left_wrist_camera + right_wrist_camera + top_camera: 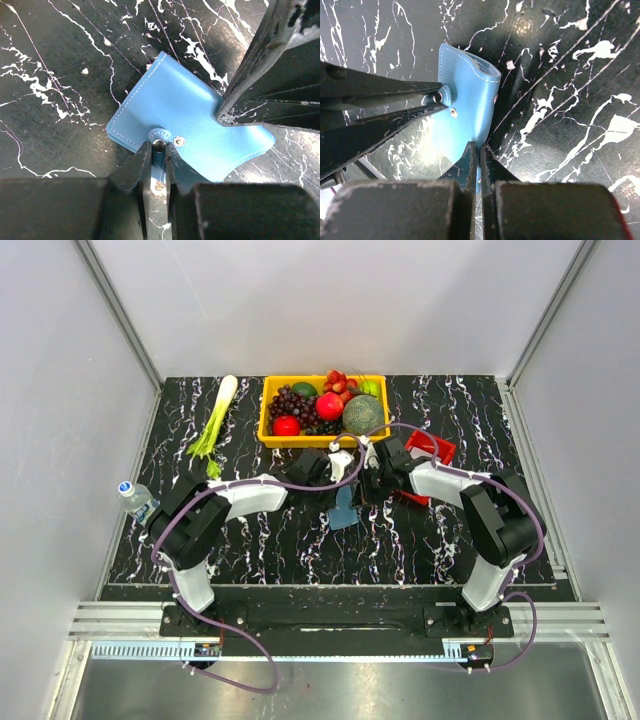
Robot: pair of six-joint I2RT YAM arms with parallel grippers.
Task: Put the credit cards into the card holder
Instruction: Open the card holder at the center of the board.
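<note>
Card holder [185,115] sits folded, just in front of yellow fruit bin [264,425]. Left gripper [159,150] pinches its snap tab, right gripper [479,155] clamps its edge. No cards loaded; opening and all inserting left.

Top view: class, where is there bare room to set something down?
Bare: near strip in front of the card holder; far right corner past the red tray. Crowded: centre, between card holder and yellow fruit tray.

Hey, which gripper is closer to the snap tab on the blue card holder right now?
Left. The left gripper is clamped on the snap tab itself. The right gripper pinches an edge of the card holder, a little away from the tab.
</note>
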